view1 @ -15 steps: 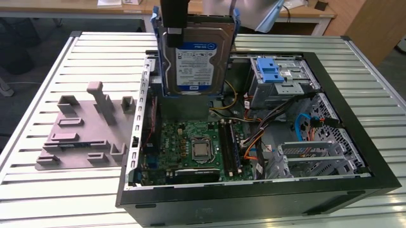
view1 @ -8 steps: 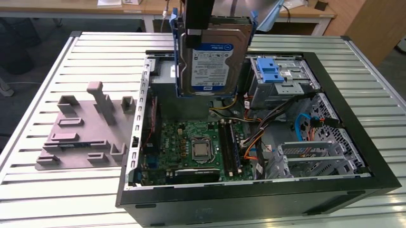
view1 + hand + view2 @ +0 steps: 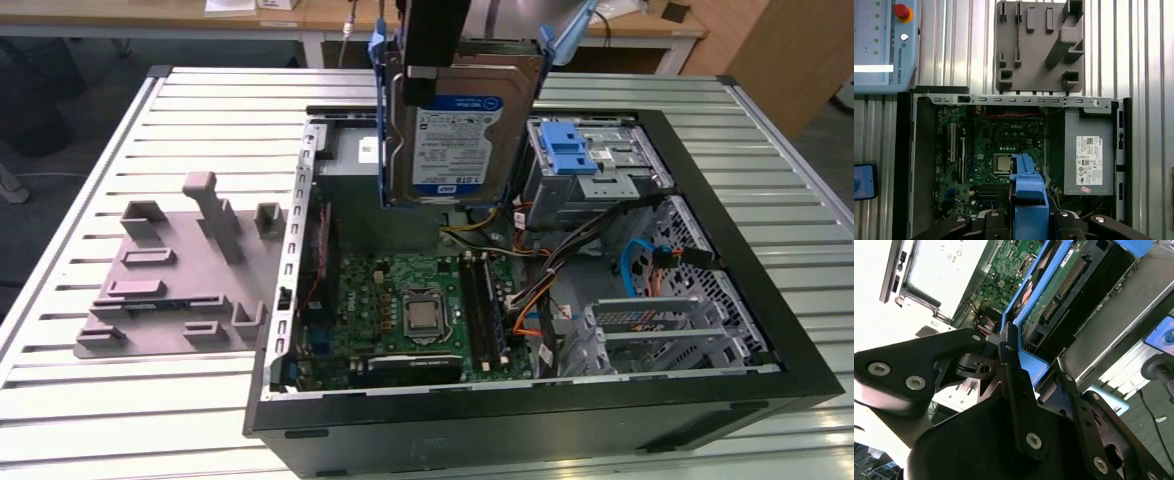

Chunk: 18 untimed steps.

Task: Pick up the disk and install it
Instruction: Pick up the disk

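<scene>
1. The pincer (image 3: 437, 85) is clamped on the disk (image 3: 461, 130), holding it upright over the open case (image 3: 534, 435), upper middle of the exterior view.
2. The disk is silver metal with blue side rails (image 3: 388, 120) and a white-and-blue label (image 3: 454, 148).
3. A grey tray (image 3: 174, 290) lies on the tabletop (image 3: 107, 420) at the frame's left.

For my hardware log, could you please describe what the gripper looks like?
The gripper is matt black, a plain block in the exterior view; the second wrist view shows flat angular linkage plates and slim bars on pivots, fastened with round silver bolts.
</scene>
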Tool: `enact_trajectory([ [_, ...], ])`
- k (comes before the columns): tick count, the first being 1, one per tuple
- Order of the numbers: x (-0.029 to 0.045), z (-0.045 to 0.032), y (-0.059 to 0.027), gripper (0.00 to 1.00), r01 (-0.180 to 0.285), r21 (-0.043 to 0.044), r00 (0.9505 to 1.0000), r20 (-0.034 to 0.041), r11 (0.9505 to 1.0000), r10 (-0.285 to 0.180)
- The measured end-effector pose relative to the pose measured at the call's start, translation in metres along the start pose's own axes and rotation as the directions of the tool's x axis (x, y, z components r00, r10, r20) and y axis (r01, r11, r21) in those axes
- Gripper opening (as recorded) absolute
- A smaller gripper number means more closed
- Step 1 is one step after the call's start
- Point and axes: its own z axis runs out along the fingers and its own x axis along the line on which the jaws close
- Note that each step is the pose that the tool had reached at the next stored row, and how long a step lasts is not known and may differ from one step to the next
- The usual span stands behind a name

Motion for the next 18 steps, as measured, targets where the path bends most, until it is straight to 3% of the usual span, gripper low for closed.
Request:
enact_trajectory([
  [12,0.0094,0.0006,-0.0063,0.36,0.000,0.0000,1.0000,-0.0001,1.0000,0.000],
  [18,0.0268,0.0017,-0.0084,0.36,0.000,-0.0001,1.0000,-0.0001,1.0000,0.000],
])
